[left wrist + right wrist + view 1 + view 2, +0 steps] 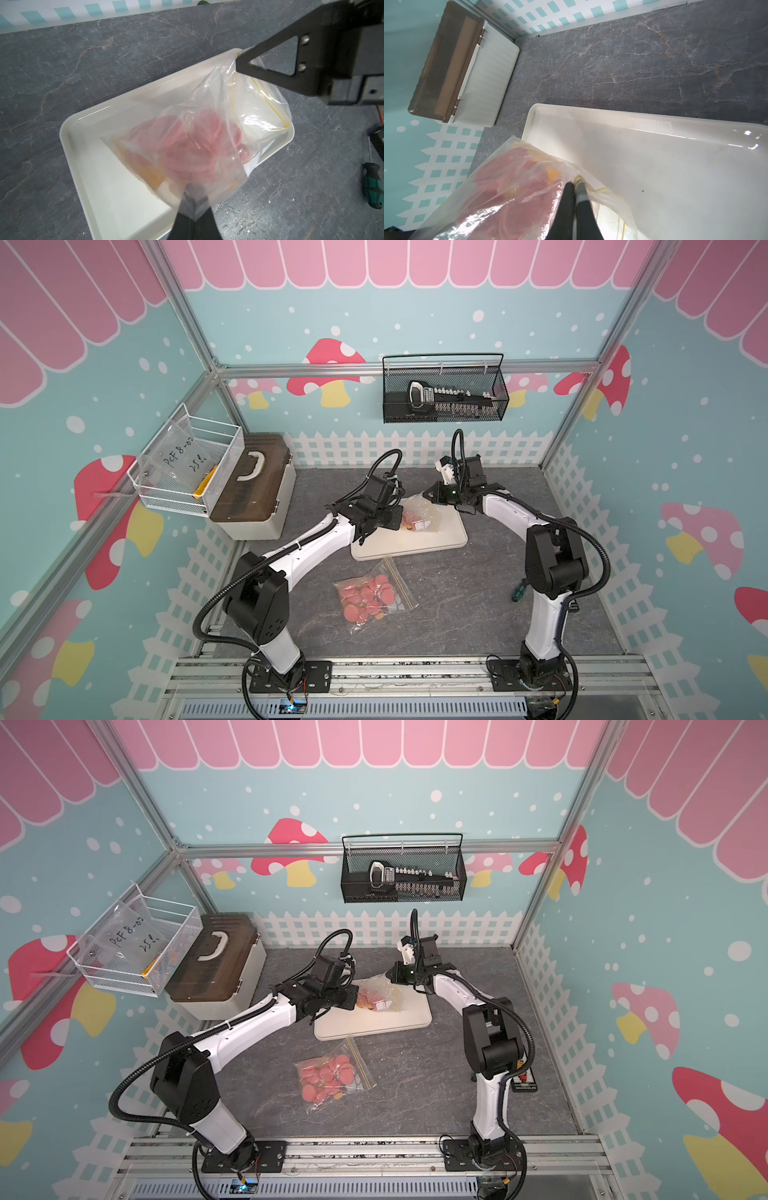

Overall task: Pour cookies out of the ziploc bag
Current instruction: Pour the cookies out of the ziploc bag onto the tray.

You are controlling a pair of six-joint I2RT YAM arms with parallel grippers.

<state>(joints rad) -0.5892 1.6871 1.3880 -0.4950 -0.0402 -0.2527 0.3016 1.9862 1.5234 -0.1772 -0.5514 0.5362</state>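
A clear ziploc bag (pixel 420 515) (pixel 380 996) hangs between both grippers over the white tray (pixel 415 545) (pixel 374 1026). Pink-red and a few orange cookies (pixel 197 149) (pixel 500 172) are bunched inside it. My left gripper (pixel 194 189) (pixel 401 518) is shut on the bag's closed bottom corner. My right gripper (pixel 575 182) (pixel 424 492) is shut on the yellow-lined zip edge (pixel 268 95), which gapes open. The tray floor (pixel 104 176) (pixel 654 166) is bare. A second clear bag of cookies (pixel 372 597) (pixel 332 1075) lies flat on the table in front of the tray.
A brown-lidded toolbox (pixel 253 489) (pixel 456 68) stands at the back left beside a white wire basket (pixel 187 464). A black mesh basket (pixel 444 391) hangs on the back wall. A green-handled screwdriver (pixel 519 591) (pixel 373 187) lies by the right arm's base.
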